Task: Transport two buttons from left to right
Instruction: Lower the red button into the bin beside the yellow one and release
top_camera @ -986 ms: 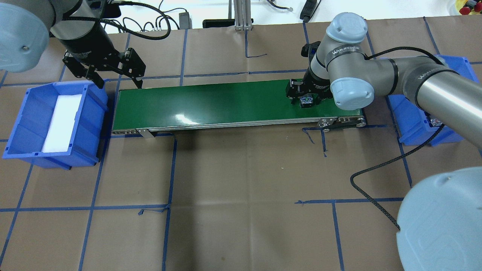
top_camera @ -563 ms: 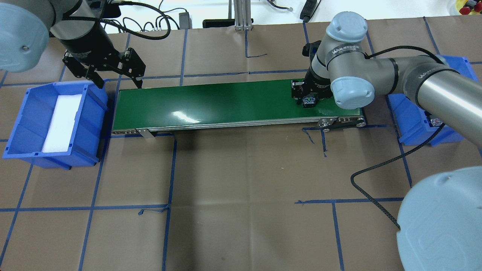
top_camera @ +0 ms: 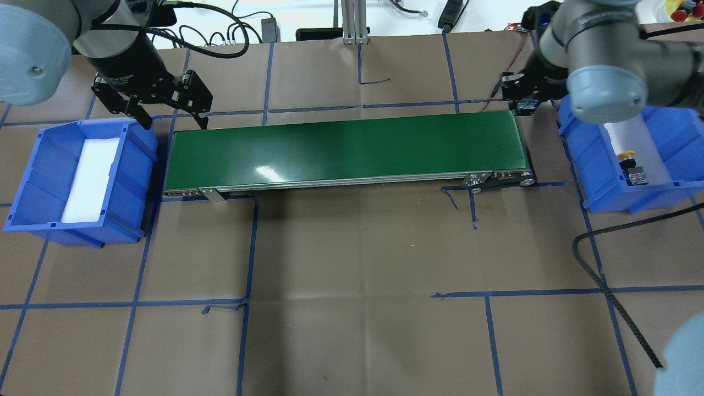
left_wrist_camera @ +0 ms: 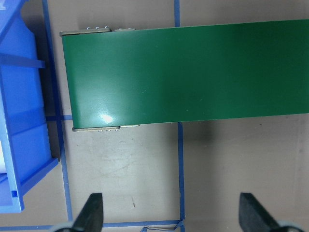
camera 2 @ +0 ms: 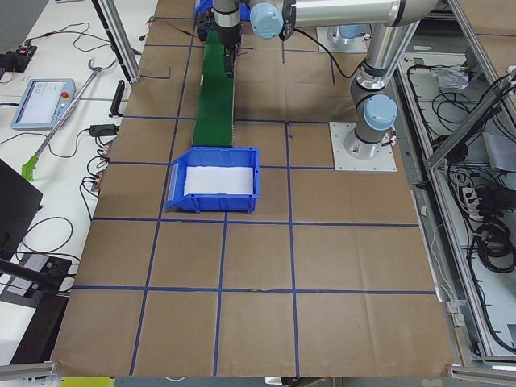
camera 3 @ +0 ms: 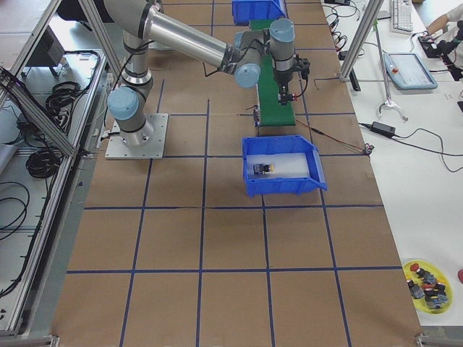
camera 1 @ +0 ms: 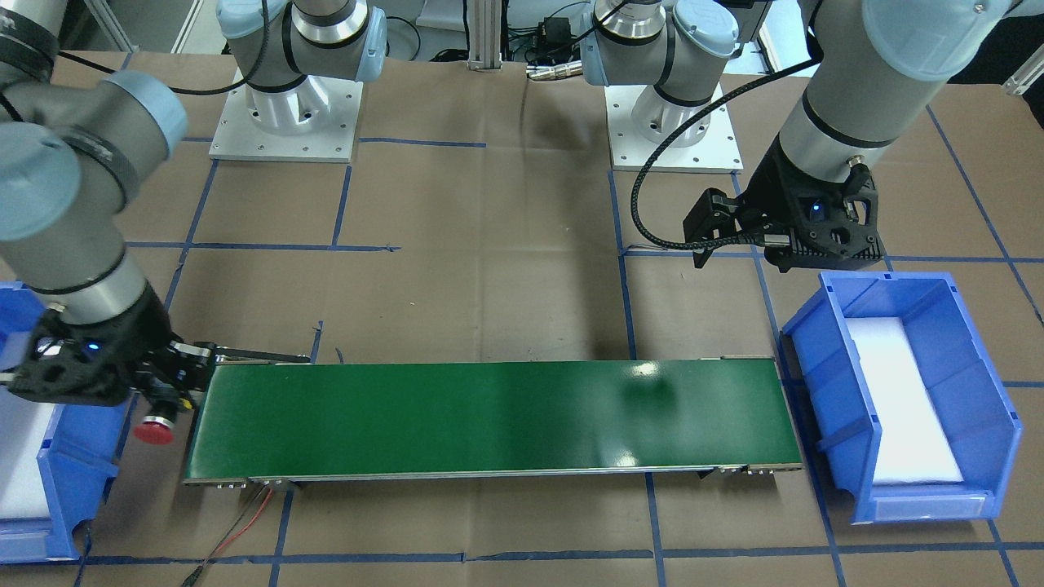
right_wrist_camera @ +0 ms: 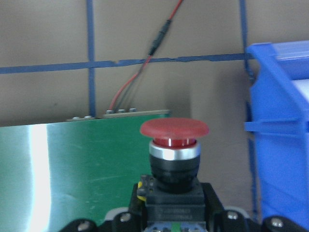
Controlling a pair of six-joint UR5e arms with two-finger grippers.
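Observation:
My right gripper [top_camera: 526,102] is shut on the red-capped button [right_wrist_camera: 174,143] and holds it in the air beyond the right end of the green conveyor belt [top_camera: 341,148], next to the right blue bin [top_camera: 605,190]. The red cap [camera 1: 153,430] also shows in the front-facing view, under that gripper [camera 1: 167,398]. The yellow-capped button [top_camera: 628,158] lies on its side in the right bin. My left gripper [top_camera: 175,122] is open and empty, above the belt's left end, its fingertips [left_wrist_camera: 91,212] spread wide.
The left blue bin [top_camera: 33,184] holds only a white foam pad. A red wire [right_wrist_camera: 145,67] runs from the belt's far right corner. A black cable [top_camera: 605,286] hangs from my right arm.
My right gripper has lifted the red button off the belt's right end and carried it right and away, to beside the right bin. My left arm has not moved.

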